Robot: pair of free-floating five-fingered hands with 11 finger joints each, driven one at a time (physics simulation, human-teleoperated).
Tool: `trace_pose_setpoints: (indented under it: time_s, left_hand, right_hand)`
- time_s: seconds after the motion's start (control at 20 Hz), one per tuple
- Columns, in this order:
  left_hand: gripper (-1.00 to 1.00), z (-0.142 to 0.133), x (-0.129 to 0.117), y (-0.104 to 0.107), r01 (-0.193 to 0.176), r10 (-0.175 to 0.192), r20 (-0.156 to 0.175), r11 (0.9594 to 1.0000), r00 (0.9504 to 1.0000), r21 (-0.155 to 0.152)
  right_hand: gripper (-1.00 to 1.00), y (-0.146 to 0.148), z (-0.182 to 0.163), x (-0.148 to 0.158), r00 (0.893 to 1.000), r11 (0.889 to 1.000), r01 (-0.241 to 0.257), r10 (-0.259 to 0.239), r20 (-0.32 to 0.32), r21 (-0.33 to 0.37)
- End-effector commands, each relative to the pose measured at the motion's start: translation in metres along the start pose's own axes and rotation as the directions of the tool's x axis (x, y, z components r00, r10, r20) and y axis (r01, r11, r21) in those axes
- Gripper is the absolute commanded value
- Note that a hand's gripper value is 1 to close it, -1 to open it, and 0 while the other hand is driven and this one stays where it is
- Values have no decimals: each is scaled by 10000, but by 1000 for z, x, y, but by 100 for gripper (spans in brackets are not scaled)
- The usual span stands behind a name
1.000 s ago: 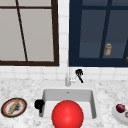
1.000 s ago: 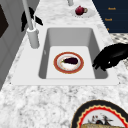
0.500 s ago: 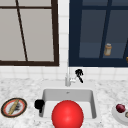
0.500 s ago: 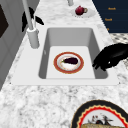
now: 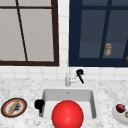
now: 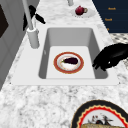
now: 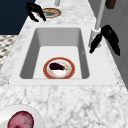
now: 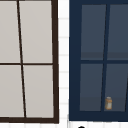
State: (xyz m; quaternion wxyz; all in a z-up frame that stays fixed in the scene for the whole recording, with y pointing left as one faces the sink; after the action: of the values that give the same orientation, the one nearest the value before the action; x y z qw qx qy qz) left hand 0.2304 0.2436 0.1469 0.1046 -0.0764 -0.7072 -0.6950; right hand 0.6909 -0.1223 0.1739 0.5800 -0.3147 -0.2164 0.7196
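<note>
From where I stood, the right hand [image 5: 80,73] hung at the far side of the sink [image 5: 47,93], just right of the faucet [image 5: 67,77]. Its fingers were straight and loosely spread, pointing down toward the faucet's base, and they held nothing. I could not tell whether a fingertip actually touched the metal. To my mind, any work at that faucet wanted a light, sideways touch with the hand kept low, since the spout rose close beside it.

The left hand [image 5: 39,103] hovered over the sink's near left rim, relaxed and empty.

Down in the basin lay a red-rimmed plate [image 6: 68,62] with a dark aubergine [image 6: 70,60] on it. A red ball [image 5: 67,115] sat low at the near edge in the front view.

The counter [image 5: 105,90] was pale marble. On its left stood a patterned plate [image 5: 13,107] with something long and tan, and on its right a white dish [image 5: 118,116] with a dark red fruit [image 5: 120,108]. Behind, white tiles ran under a pale window and a dark one, where a small bottle [image 5: 107,49] stood.
</note>
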Motion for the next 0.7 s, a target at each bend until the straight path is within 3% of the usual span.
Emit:
trace_pose_setpoints:
  time_s: [0.0,0.25,0.65]
  left_hand:
    - [0,0,0,0,0,0,0,10000,10000,0]
    - [0,0,0,0,0,0,0,10000,10000,0]
    - [0,0,0,0,0,0,0,10000,10000,0]
  right_hand:
    - [-100,11,10,-22,9994,9992,226,-218,256,-316]
    - [-100,28,29,-40,9965,9962,630,-594,590,-607]
    - [-100,52,76,-61,9984,9829,461,-396,395,-1783]
